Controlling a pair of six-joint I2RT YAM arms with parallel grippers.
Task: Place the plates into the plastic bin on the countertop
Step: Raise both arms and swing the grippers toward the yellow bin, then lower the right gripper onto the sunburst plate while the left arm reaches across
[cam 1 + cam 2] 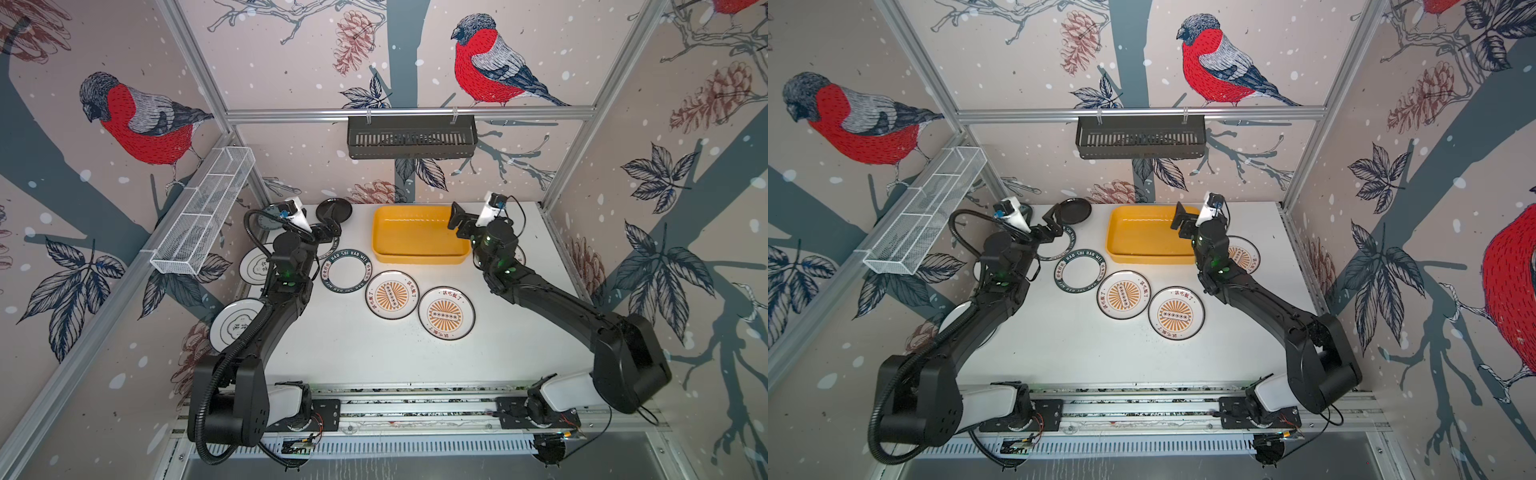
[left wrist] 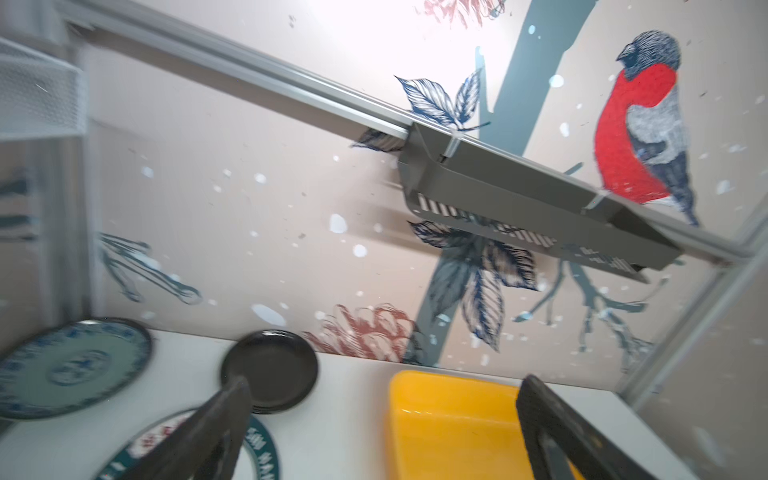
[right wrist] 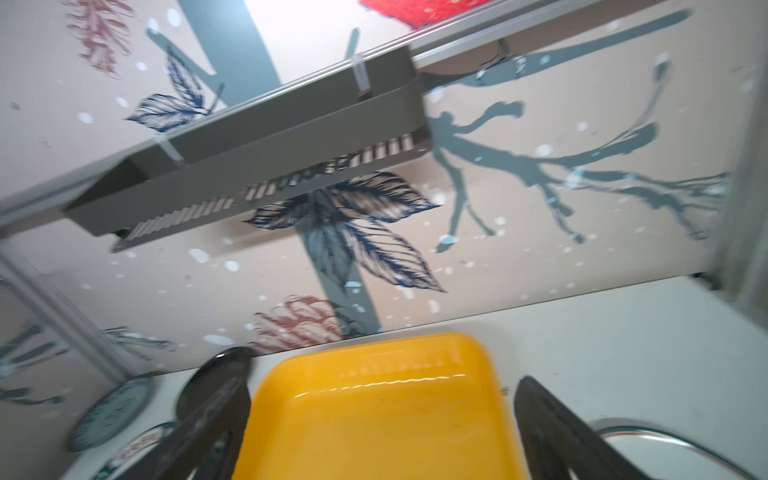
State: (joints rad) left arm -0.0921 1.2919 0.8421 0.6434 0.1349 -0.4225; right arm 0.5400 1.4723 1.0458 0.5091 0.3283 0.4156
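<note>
A white table stands inside bird-patterned walls. Beside and before the yellow bin lie plates. The left tool and right tool both gape wide.

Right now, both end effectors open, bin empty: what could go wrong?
Right end effector hangs over the plastic bin; descending may clip its wall.
A sunburst plate lies half hidden under that arm; easy to knock.
Left end effector hangs high above the table; descending may nudge the small black plate.
</note>
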